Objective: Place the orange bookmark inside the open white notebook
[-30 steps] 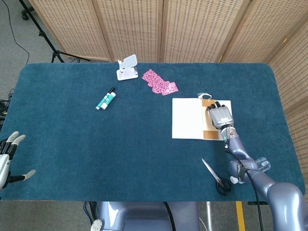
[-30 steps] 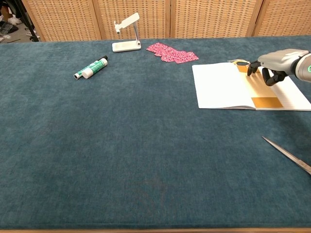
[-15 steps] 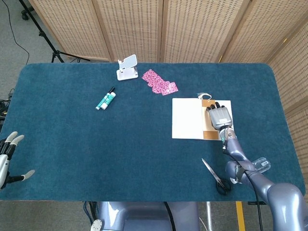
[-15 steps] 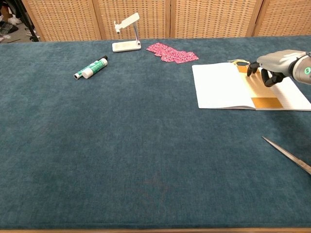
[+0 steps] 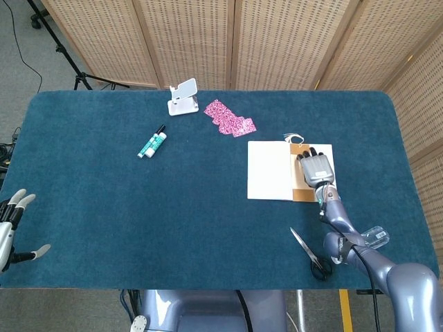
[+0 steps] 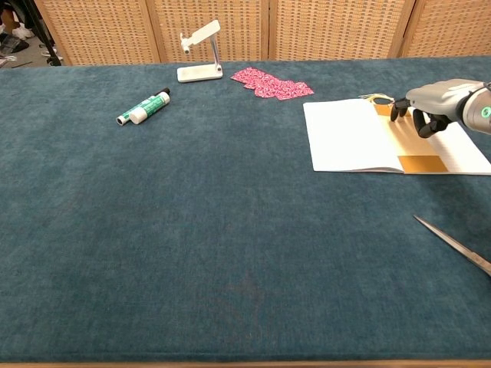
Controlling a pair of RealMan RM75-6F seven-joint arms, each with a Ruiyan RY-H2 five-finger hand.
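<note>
orange bookmark (image 6: 418, 162) lying flat along fold of white notebook (image 6: 349, 136), right of frame; right hand (image 5: 316, 167) over it, fingers curled, grip unclear; looks thin, light, bendy, best pinched at free end

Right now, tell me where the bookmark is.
The bookmark lies along the open notebook's middle, on the table's right side in both views, partly under the right robot hand; scissors lie nearer the front edge.

Matt paper notebook (image 6: 349, 136), fuzzy teal cloth table (image 6: 230, 230), shiny metal scissors (image 5: 311, 254)
</note>
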